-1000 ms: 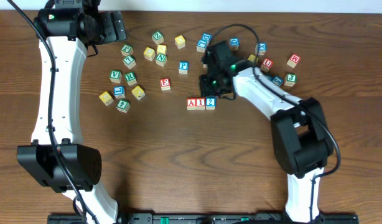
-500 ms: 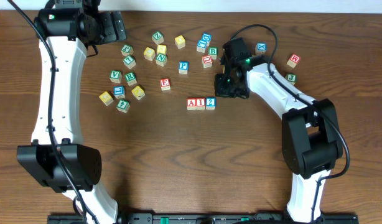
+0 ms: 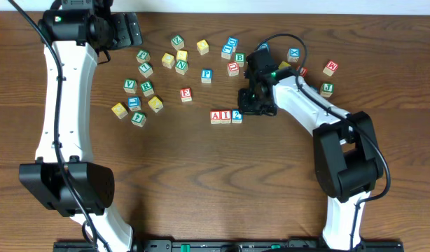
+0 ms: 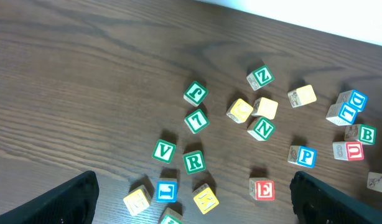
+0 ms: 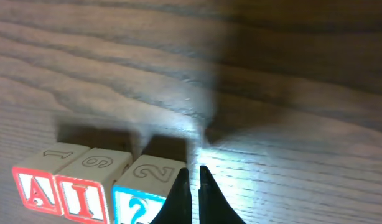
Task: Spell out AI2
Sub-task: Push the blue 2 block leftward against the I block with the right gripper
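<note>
Three blocks stand touching in a row mid-table: a red A block (image 3: 216, 117), a red I block (image 3: 225, 116) and a blue 2 block (image 3: 237, 116). The right wrist view shows them as A (image 5: 37, 186), I (image 5: 91, 190) and 2 (image 5: 147, 193). My right gripper (image 3: 255, 105) is shut and empty, its tips (image 5: 195, 180) at the right edge of the 2 block. My left gripper (image 4: 191, 202) is open and empty, held high over the left block cluster.
Loose letter blocks lie scattered at the back: V (image 3: 130, 86), R (image 3: 148, 88), E (image 3: 186, 94), P (image 3: 206, 74), N (image 3: 181, 66), B (image 3: 239, 59), W (image 3: 330, 68), J (image 3: 327, 89). The right arm covers some blocks.
My right gripper moved right and away from the row, then came back left and down to the right side of the 2 block. The left arm has not moved.
</note>
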You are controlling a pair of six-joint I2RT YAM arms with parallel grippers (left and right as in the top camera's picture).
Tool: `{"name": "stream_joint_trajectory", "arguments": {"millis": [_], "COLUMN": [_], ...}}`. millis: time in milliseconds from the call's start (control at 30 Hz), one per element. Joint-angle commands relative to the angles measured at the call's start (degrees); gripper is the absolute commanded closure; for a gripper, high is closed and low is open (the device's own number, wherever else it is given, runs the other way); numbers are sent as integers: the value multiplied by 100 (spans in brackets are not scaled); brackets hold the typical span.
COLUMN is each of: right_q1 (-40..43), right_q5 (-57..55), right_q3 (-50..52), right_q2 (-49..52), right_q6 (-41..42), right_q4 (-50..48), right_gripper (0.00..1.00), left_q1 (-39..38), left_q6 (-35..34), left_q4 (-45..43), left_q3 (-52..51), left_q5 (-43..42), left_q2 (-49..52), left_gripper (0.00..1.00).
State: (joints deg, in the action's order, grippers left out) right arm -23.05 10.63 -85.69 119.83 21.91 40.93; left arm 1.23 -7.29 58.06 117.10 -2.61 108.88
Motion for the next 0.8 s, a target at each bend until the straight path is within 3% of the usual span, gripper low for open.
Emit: {"name": "stream_joint_trajectory", "arguments": {"millis": [0,767], "right_q1": [-87,-96], "right_q5": [-42,-44], "right_q3": [31,35], "right_q2": [-140,-140], "right_q6": [31,299], "right_q4": [26,225], "right_gripper": [99,99], "left_q1": [-2,-2], "left_q6": [13,13], "left_q4": [-2,-2], "left_q3": [39,39], "left_q5": [52,52], "left_q2": [42,42], "left_gripper": [3,2]}}
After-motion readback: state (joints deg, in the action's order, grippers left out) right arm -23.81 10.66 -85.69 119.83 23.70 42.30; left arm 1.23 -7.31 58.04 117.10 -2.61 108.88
